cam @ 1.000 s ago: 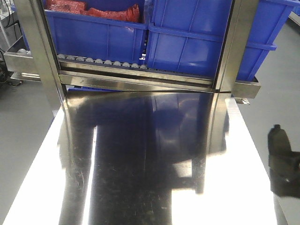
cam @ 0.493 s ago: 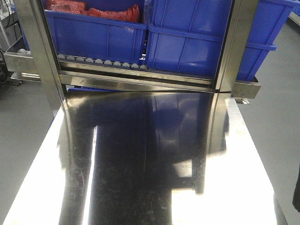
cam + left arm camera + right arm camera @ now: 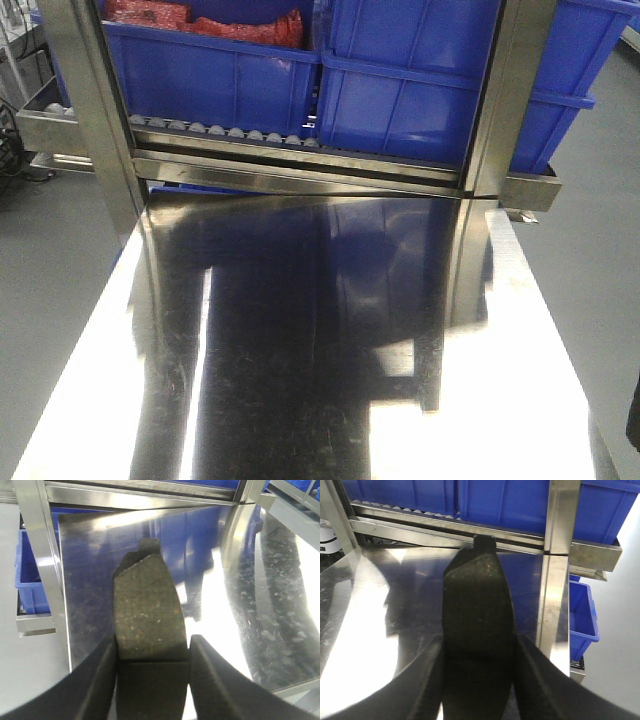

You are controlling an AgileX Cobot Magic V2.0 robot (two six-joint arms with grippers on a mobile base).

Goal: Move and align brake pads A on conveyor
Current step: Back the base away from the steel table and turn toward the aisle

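Observation:
In the left wrist view my left gripper (image 3: 152,652) is shut on a brake pad A (image 3: 147,605). The pad is grey and speckled with a groove across its middle, and it sticks out forward above the steel tabletop (image 3: 250,605). My right gripper (image 3: 477,650) is likewise shut on a second, darker brake pad A (image 3: 477,600), held above the tabletop (image 3: 380,605) near its right rear post (image 3: 559,555). The front view shows neither pad; only a dark sliver (image 3: 633,420) shows at its right edge. The conveyor is out of view.
A shiny steel tabletop (image 3: 300,350) fills the front view. Behind it stands a steel roller rack (image 3: 300,165) carrying blue bins (image 3: 400,90), one holding red bags (image 3: 250,25). Steel posts (image 3: 85,110) flank the rack. A small blue bin (image 3: 582,615) sits low beside the table's right side.
A second ago a dark gripper showed at the right edge of the front view; it has dropped out to the right, leaving only a sliver. The view has shifted slightly.

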